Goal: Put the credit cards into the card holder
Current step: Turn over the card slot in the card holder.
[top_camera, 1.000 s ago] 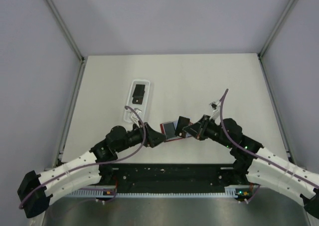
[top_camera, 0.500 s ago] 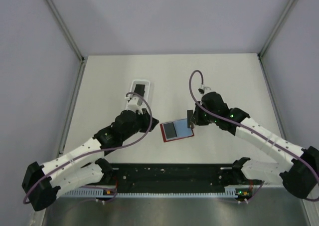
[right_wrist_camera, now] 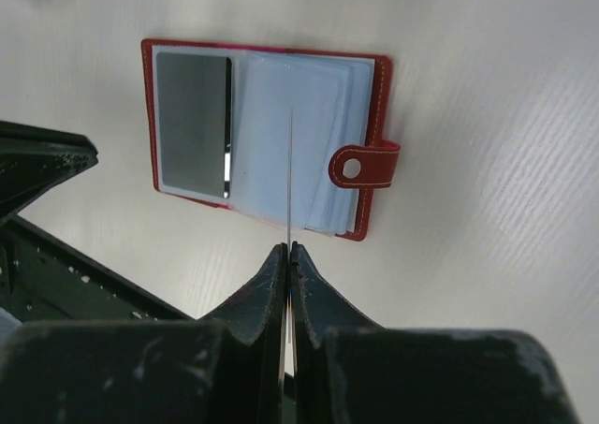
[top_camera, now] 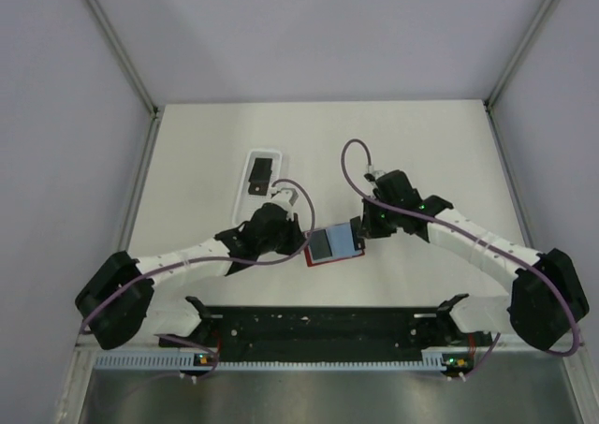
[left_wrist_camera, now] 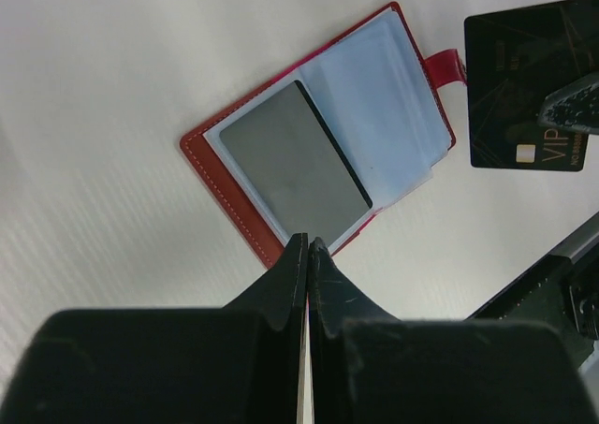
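Credit card (left_wrist_camera: 510,78) cropped by left wrist view's right edge.

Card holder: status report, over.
Left gripper shut, tips at edge of card holder. Right gripper shut on a credit card, by the tab side. Holder open flat, second card already sleeved. Nothing between.

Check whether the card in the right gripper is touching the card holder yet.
Cannot tell. Right wrist view has the credit card edge-on across the card holder; no view shows gap or contact plainly.

Overhead cam looks down on whole surface (top_camera: 430,153) from near side; wrist cams close above, sharing card holder (left_wrist_camera: 374,106).
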You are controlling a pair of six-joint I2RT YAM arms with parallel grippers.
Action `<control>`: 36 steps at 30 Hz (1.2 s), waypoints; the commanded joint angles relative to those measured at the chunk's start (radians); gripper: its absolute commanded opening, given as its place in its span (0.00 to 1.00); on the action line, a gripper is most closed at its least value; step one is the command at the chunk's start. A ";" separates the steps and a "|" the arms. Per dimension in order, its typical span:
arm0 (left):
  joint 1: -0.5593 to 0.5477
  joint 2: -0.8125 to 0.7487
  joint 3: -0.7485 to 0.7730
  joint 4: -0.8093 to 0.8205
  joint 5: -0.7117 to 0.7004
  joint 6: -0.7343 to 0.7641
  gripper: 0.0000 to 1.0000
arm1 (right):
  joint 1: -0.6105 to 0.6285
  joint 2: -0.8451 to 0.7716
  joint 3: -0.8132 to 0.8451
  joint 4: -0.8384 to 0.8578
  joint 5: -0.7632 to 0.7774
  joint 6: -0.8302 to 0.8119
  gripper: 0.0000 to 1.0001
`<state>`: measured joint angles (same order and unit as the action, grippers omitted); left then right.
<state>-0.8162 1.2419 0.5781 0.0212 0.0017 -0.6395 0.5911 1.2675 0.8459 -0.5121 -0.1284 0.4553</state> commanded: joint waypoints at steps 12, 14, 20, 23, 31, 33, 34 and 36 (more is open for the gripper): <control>0.002 0.188 0.083 0.217 0.118 0.012 0.00 | -0.019 0.055 -0.087 0.161 -0.065 -0.006 0.00; 0.000 0.206 0.080 0.220 0.118 0.008 0.00 | -0.023 0.061 -0.096 0.168 -0.063 -0.001 0.00; 0.000 0.251 0.060 0.247 0.136 -0.003 0.00 | -0.039 0.082 -0.113 0.179 -0.056 0.006 0.00; 0.000 0.272 0.045 0.267 0.147 -0.008 0.00 | -0.043 0.093 -0.119 0.184 -0.057 0.011 0.00; -0.001 0.291 0.014 0.287 0.153 -0.019 0.00 | -0.050 0.122 -0.131 0.210 -0.082 0.025 0.00; 0.000 0.292 0.008 0.289 0.152 -0.020 0.00 | -0.053 0.128 -0.133 0.222 -0.091 0.031 0.00; 0.000 0.291 0.006 0.290 0.152 -0.020 0.00 | -0.053 0.130 -0.134 0.224 -0.094 0.036 0.00; -0.001 0.294 0.002 0.293 0.153 -0.023 0.00 | -0.054 0.132 -0.140 0.236 -0.100 0.048 0.00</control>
<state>-0.8162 1.5311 0.5941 0.2527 0.1425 -0.6556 0.5491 1.3857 0.7265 -0.3183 -0.2165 0.4828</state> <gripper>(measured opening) 0.013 0.007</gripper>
